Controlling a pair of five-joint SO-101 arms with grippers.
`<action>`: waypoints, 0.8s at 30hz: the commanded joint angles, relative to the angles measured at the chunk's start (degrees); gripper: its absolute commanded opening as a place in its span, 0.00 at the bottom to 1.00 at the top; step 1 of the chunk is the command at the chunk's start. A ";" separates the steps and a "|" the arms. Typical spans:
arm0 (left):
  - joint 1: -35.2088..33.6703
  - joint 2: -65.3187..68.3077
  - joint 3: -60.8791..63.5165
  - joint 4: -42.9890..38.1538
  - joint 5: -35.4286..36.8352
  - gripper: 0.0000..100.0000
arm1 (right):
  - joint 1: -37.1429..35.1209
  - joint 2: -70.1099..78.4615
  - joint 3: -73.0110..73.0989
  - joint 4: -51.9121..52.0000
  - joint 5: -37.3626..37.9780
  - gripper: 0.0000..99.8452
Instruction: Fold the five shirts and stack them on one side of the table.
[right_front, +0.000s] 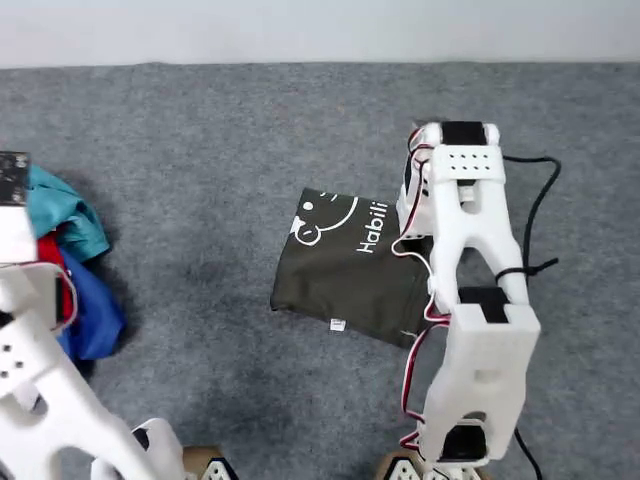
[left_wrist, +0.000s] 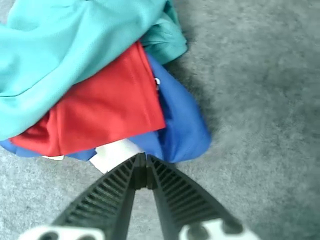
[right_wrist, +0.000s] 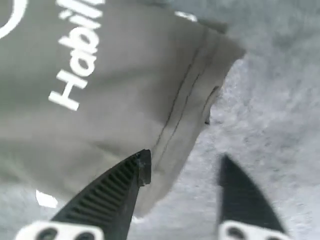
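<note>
Overhead, a grey, carpet-like table (right_front: 200, 120) has two white robot arms reaching in from its near edge. A dark green shirt (right_front: 350, 265) with white print lies near the middle, folded into a rough rectangle and turned a little askew. The right arm (right_front: 475, 330) stands over the shirt's edge on its own side and hides part of it. At the left side of the table, well apart from the green shirt, sits a loose, unfolded pile of shirts (right_front: 70, 260), with the left arm (right_front: 30, 370) just beside it.

Seen from the right wrist, the right gripper (right_wrist: 185, 165) is spread wide and straddles the hemmed edge of the green shirt. One finger is over the cloth and the other over bare table just beside the edge. It is unclear whether either finger touches down.

Seen from the left wrist, the left gripper (left_wrist: 145, 167) has its tips pressed together with nothing between them, and it points at the near rim of the pile. A teal shirt (left_wrist: 75, 45) lies on top, with a red shirt (left_wrist: 105, 110) under it and a blue shirt (left_wrist: 182, 127) lowest. A scrap of white cloth (left_wrist: 112, 154) peeks out just ahead of the tips.

The green shirt looks folded and ready to be set aside. It stretches away from the right gripper toward the table's middle, and its edge runs between the open jaws. The right arm is by far the nearer, and closing there would likely pinch the hem.
</note>
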 joint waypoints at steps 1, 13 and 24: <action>1.05 -3.25 1.19 1.41 -0.35 0.01 | -0.04 1.27 -1.23 -2.59 -4.57 0.37; 0.88 -3.60 1.27 1.49 -0.35 0.01 | -5.85 8.92 -1.23 -9.63 -4.92 0.25; 0.97 -3.60 1.36 1.49 -0.35 0.01 | -5.58 15.43 -1.32 -9.63 -4.57 0.23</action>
